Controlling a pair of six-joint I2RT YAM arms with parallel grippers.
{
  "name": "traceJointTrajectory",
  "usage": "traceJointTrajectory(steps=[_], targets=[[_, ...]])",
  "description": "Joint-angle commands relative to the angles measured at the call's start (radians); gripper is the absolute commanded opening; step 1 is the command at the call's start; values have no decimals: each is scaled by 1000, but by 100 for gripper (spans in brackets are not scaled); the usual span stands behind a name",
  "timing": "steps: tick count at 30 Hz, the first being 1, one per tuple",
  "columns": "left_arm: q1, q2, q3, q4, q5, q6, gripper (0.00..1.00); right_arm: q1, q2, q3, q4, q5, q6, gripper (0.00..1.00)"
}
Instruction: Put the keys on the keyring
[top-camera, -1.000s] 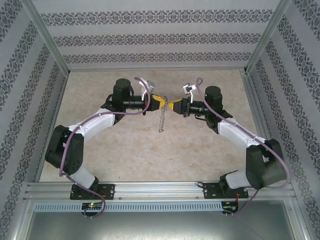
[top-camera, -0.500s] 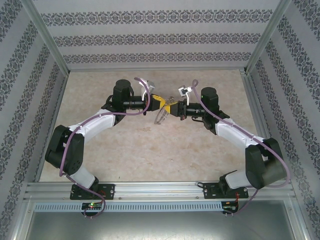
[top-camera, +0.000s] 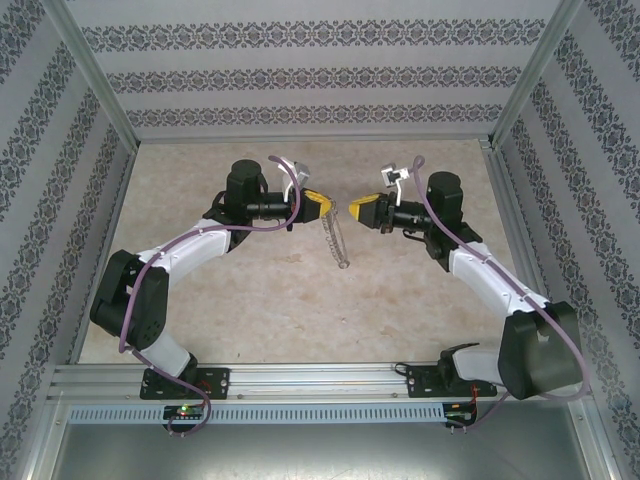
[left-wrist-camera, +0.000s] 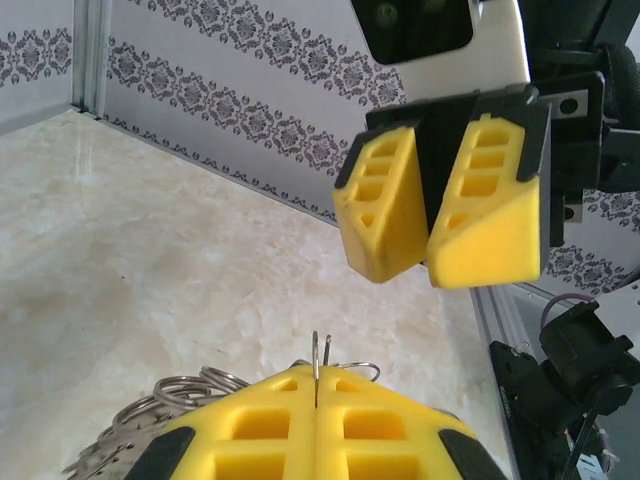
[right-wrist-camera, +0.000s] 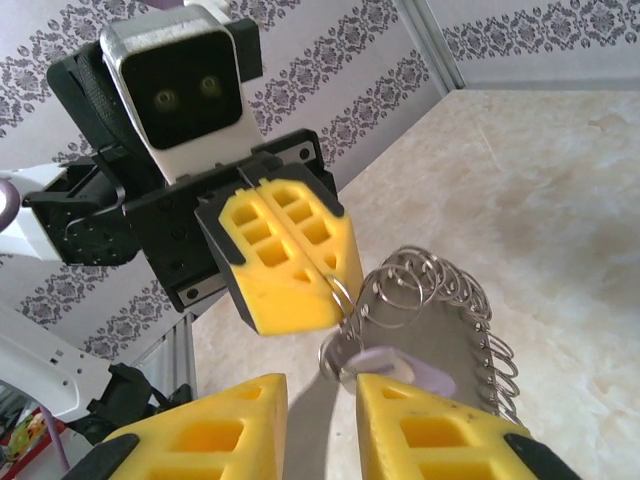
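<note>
Keyring (top-camera: 338, 240): clamped by its thin dark rim between the shut pads of left gripper (top-camera: 325, 205). Hangs below the yellow fingertips, tilted, lower end toward the near edge. Sits above table (top-camera: 250, 310), over the middle of the top, somewhat nearer the far edge.

Loops (right-wrist-camera: 440, 285): small, silvery, bunched along the rim as a fringe.

Left wrist view: keyring (left-wrist-camera: 190, 388) spills out left of left gripper (left-wrist-camera: 315, 388); a bit of wire pokes up at the seam of the closed pads.

Right gripper (top-camera: 355, 210): faces the left one tip to tip, near but apart. Stands slightly open, a narrow gap between its pads, gripping nothing.

Right wrist view: right gripper (right-wrist-camera: 318, 395) just beside the upper end of keyring (right-wrist-camera: 470, 340), under left gripper (right-wrist-camera: 325, 292); cannot tell whether it touches.
</note>
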Motion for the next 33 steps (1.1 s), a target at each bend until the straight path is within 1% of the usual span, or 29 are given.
traceJointTrajectory(steps=[1,6,8,17,24,33], targets=[[-10,-36,24,21,42,16,0,3,38,60,34,-44,-8,28],[-12,-39,34,-6,64,24,0,24,78,95,49,-55,-10,36],[-11,-37,39,-13,74,27,0,35,92,104,54,-58,-12,37],[-12,-38,53,-27,97,23,0,59,126,116,54,-73,-20,36],[-16,-42,60,-35,106,23,0,65,132,115,61,-74,-17,30],[-19,-39,64,-47,103,29,0,79,144,117,58,-84,-21,30]])
